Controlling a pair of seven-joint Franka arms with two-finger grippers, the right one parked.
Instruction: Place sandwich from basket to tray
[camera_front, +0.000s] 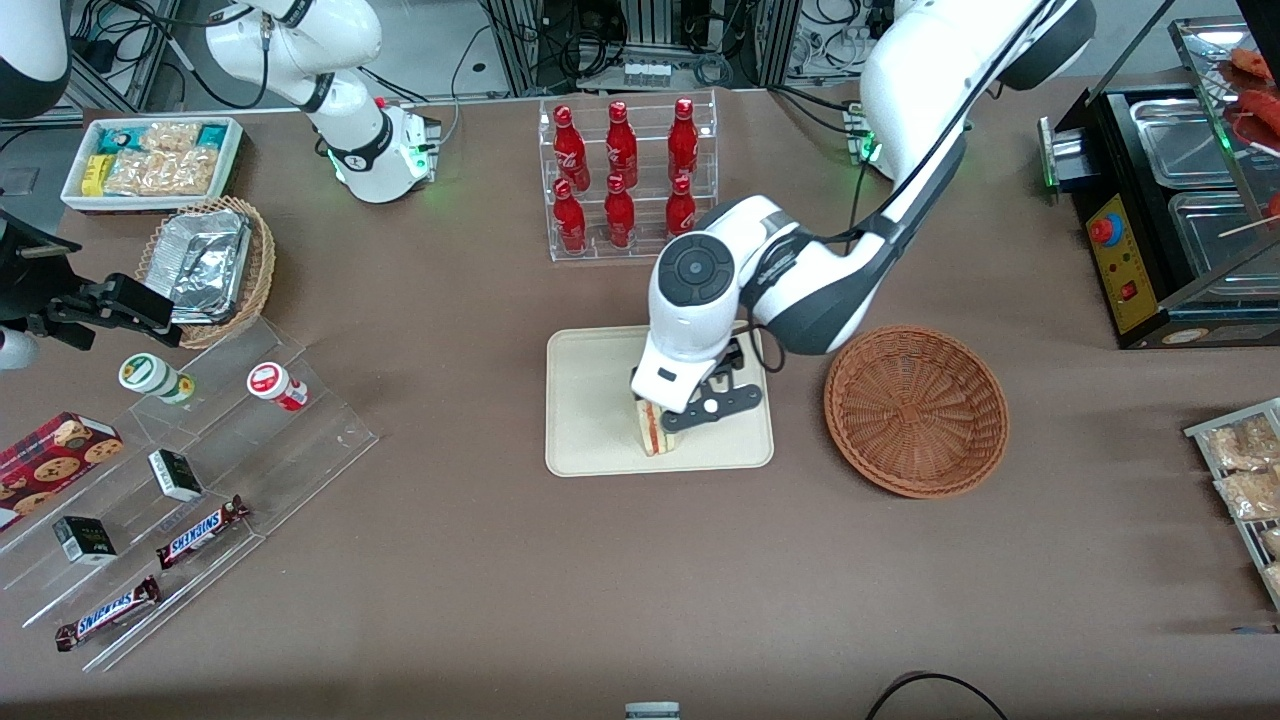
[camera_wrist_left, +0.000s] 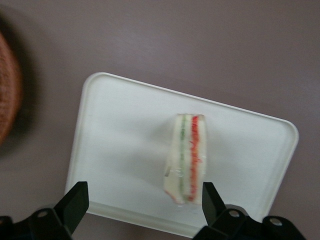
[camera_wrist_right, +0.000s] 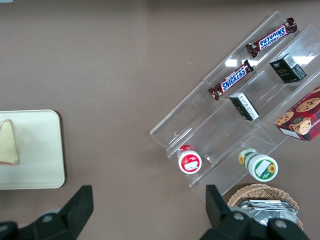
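Two Snickers bars (camera_front: 200, 531) lie nearest the front camera, on the clear stepped display (camera_front: 190, 480) toward the parked arm's end of the surface (camera_front: 500, 600).

Task item: one sandwich (camera_front: 652, 428) stands on its edge on the tray (camera_front: 590, 400), filling layers facing up in the wrist view. One tray, one brown basket (camera_front: 915, 410); the basket appears empty and sits beside the tray, toward the working arm's end.

Hand (camera_wrist_left: 145, 205): it hovers well above the tray, fingers spread wide. Both fingertips are well apart from the sandwich. Nothing is held.

Risk assessment:
- The sandwich balances on a narrow edge. It is judged likely to topple if nudged.
- A fingertip is the probable cause: any sideways drift down at the tray could clip the wedge or catch its clear wrap and drag it.
- The sandwich stands close to the tray rim nearer the camera; a push that way could tip it onto the surface.
- A straight upward lift would avoid all three.

Other counts: six red bottles (camera_front: 620, 175) in one clear rack; two small round tubs (camera_front: 155, 377); two dark small cartons (camera_front: 175, 474); one cookie box (camera_front: 50, 455); one tan basket holding foil trays (camera_front: 205, 265).
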